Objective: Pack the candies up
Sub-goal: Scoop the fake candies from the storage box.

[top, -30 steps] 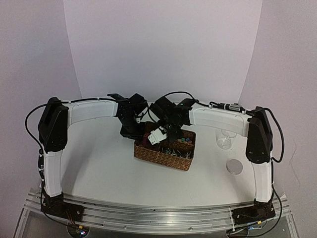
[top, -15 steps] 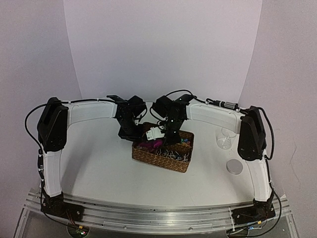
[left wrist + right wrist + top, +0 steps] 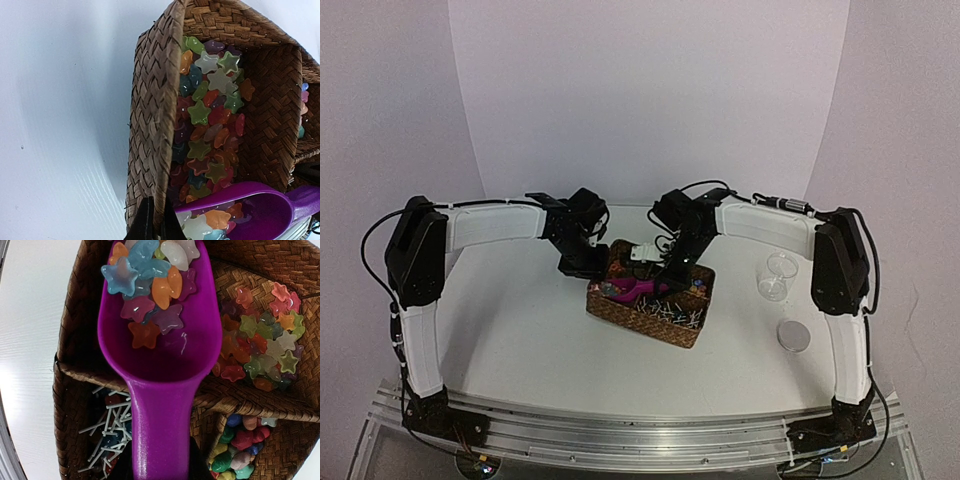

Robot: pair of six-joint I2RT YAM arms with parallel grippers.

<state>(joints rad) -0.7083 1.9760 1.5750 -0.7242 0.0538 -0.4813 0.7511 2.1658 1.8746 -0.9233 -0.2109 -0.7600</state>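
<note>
The scoop [image 3: 160, 355] has dipped into the basket [image 3: 150, 125] and now sits there loaded with star candies [image 3: 150, 285], the right gripper [image 3: 161, 467] clamped on its handle and the left gripper [image 3: 156, 225] pinched shut on the basket wall, so the load looks ready to lift out.

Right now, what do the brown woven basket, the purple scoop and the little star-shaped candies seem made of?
Brown woven basket: plaited straw or wicker-like fibre, matte; interlaced strips show. Purple scoop: likely moulded plastic, smooth, glossy highlights. Star-shaped candies: translucent, shiny, perhaps gummy or hard sugar; unclear which.
</note>
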